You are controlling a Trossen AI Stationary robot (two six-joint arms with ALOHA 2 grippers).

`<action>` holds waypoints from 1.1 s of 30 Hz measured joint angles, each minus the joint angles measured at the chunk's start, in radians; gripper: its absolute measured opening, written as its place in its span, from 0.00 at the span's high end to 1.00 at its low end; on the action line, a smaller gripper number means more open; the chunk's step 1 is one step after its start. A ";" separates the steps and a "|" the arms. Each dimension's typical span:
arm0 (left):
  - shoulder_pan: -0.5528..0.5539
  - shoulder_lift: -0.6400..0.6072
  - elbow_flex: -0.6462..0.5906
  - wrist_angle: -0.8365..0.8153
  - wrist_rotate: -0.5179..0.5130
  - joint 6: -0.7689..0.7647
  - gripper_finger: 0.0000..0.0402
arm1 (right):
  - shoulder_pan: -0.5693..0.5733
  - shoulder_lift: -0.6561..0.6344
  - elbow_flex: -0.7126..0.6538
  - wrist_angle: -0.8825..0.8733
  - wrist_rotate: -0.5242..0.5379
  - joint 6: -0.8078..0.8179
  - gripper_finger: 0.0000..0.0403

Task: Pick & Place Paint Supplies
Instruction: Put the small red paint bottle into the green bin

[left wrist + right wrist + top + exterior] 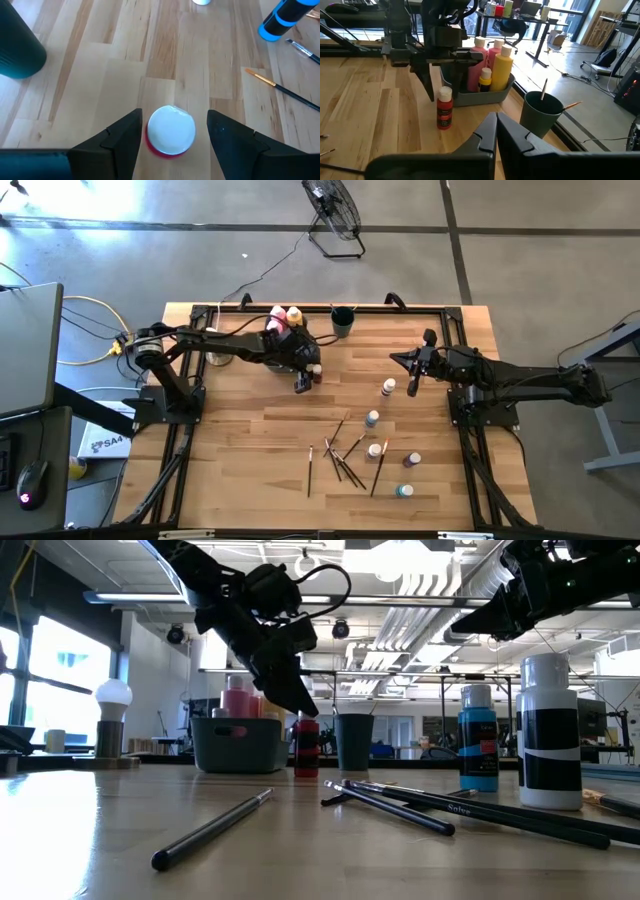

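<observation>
Already in the grey bin: pink squeeze bottles, a yellow squeeze bottle and a small yellow paint bottle. Just beside the bin, a dark cup with two brushes standing in it.

Just in front of the bin, upright on the tabletop: a red paint bottle with a white cap. Directly above it, the left pincer, fingers apart and straddling the cap, clear of it on both sides, so nothing gripped. Hard to judge whether just set down or about to be taken; going by the task, probably the next item for the bin.

Well apart from the bin, over toward the other side of the tabletop: the right pincer, fingers pressed together, empty, raised and waiting.

Left to do, judged from what lies out: several small white-capped bottles scattered well away from the bin, among them a blue one and a black-and-white one, plus a loose heap of dark-handled paintbrushes lying flat farther still from the bin. Roughly the tall bottles handled, most small bottles and nearly all brushes outstanding.
</observation>
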 joint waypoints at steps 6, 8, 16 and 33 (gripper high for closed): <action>0.000 0.000 0.000 0.000 0.000 0.000 0.53 | 0.000 0.000 0.000 0.000 0.000 0.000 0.99; 0.000 0.000 0.000 0.000 -0.001 -0.001 0.58 | 0.000 0.000 0.000 0.000 0.000 0.000 0.99; 0.000 0.000 0.000 0.001 -0.003 -0.027 0.69 | 0.000 0.000 0.000 0.000 0.000 0.000 0.99; 0.000 0.000 0.000 0.000 -0.004 -0.037 0.67 | 0.000 0.000 0.000 0.000 0.000 0.000 0.99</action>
